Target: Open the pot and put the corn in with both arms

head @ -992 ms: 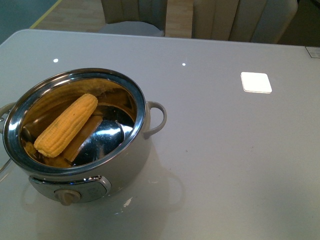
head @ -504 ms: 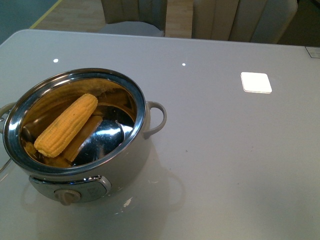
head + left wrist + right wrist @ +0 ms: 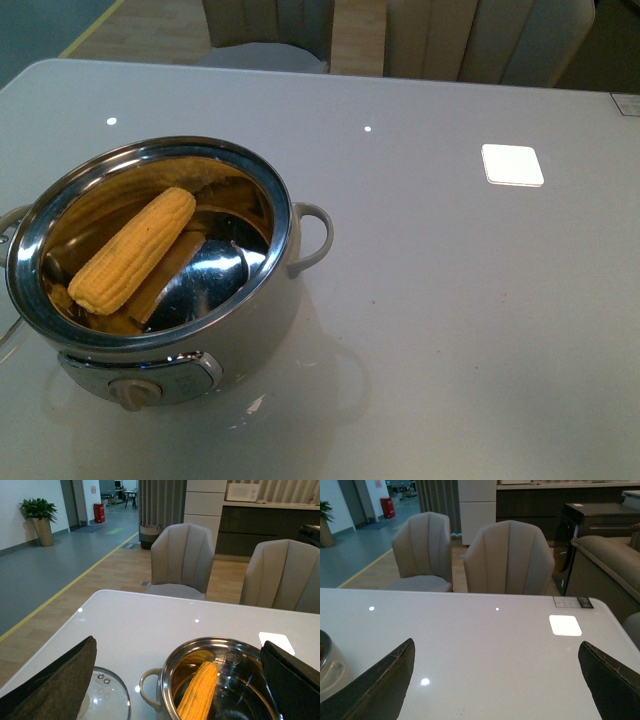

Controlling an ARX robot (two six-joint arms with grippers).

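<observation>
The pot (image 3: 255,320) stands open at the front left of the grey table, cream body, steel rim, beige knob facing me. The yellow corn (image 3: 133,249) lies slanted inside it. In the left wrist view the pot (image 3: 170,672) and the corn (image 3: 199,690) show below and between the fingers, and my left gripper (image 3: 177,680) is open and empty above them. My right gripper (image 3: 496,680) is open and empty over bare table; a bit of the pot (image 3: 330,672) shows at that view's edge. Neither arm shows in the front view.
A glass lid (image 3: 107,700) lies on the table beside the pot, seen only in the left wrist view. A white square patch (image 3: 512,164) sits at the back right of the table. Beige chairs (image 3: 509,560) stand behind the far edge.
</observation>
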